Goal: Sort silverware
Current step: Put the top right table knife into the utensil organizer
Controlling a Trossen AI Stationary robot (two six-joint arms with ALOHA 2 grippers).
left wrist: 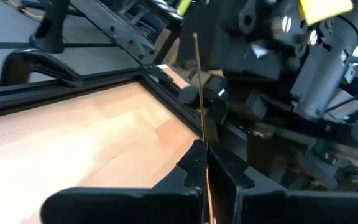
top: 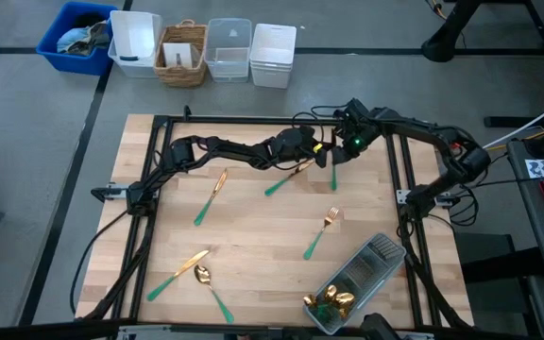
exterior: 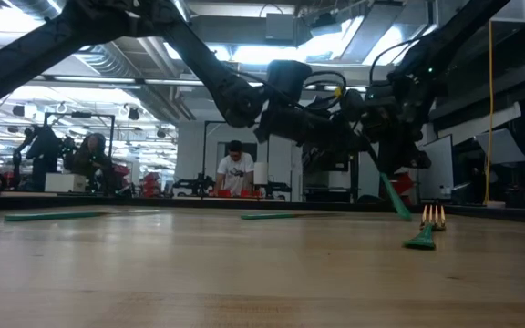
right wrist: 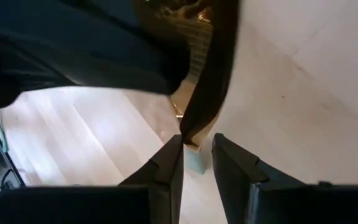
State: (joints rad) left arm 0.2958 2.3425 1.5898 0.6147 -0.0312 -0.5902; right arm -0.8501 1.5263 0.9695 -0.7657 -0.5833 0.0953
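Both grippers meet over the table's far middle on one knife. Its thin gold blade [left wrist: 199, 87] shows edge-on, and its teal handle [top: 333, 178] slants down toward the wood [exterior: 393, 196]. My left gripper [top: 314, 154] is shut on the blade. My right gripper [top: 336, 156] stands beside it, part open around the handle. Other silverware lies flat: a knife [top: 211, 196], a piece [top: 283, 179] just near the grippers, a fork [top: 321, 231], a knife [top: 179, 272] and a spoon [top: 211, 283]. My left gripper [left wrist: 205, 155] pinches the knife's gold blade [left wrist: 202, 134] between its two fingers, edge-on, and the blade runs on past the fingertips. The knife is lifted off the table. My right gripper [right wrist: 197, 149] has its fingers on either side of the teal handle [right wrist: 196, 160] close to the blade, coming from above. The handle's free end [exterior: 404, 215] hangs tilted down, close to the wood.
A clear plastic tray [top: 385, 247] lies at the near right, with gold-headed pieces in its near end [top: 329, 302]. Bins and a basket [top: 182, 52] stand on the floor beyond the far edge. A black frame [top: 253, 121] borders the table. A person stands far behind [exterior: 235, 169].
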